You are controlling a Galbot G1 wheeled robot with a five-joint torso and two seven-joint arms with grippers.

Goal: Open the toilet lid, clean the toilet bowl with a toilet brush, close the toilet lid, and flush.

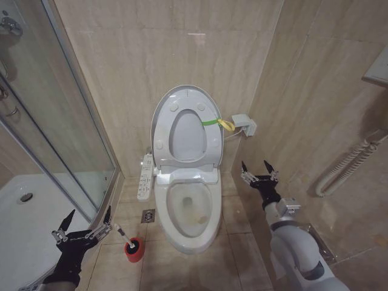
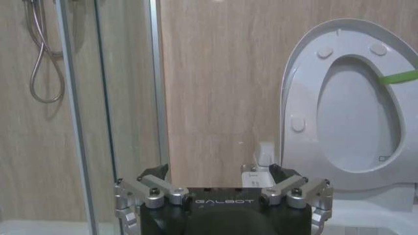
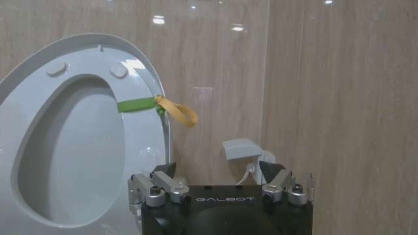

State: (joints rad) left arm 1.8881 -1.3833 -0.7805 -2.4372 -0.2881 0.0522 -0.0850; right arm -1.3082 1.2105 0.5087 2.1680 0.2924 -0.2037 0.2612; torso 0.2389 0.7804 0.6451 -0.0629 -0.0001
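The lid (image 1: pixel 185 103) stands upright against the wall at 12 o'clock, with the seat raised against it and a green-yellow band (image 1: pixel 212 122) at its edge. The bowl (image 1: pixel 187 209) lies exposed below, stained yellowish inside. The brush (image 1: pixel 123 235) sits in its red holder (image 1: pixel 134 249) on the floor at the bowl's 8 o'clock. The left gripper (image 1: pixel 84 230) hovers open and empty just beside the holder, at its 9 o'clock. The right gripper (image 1: pixel 259 173) hangs open and empty at the bowl's 2 o'clock. The handle is thin and tilted, so a grab could slip or tip the light holder over.
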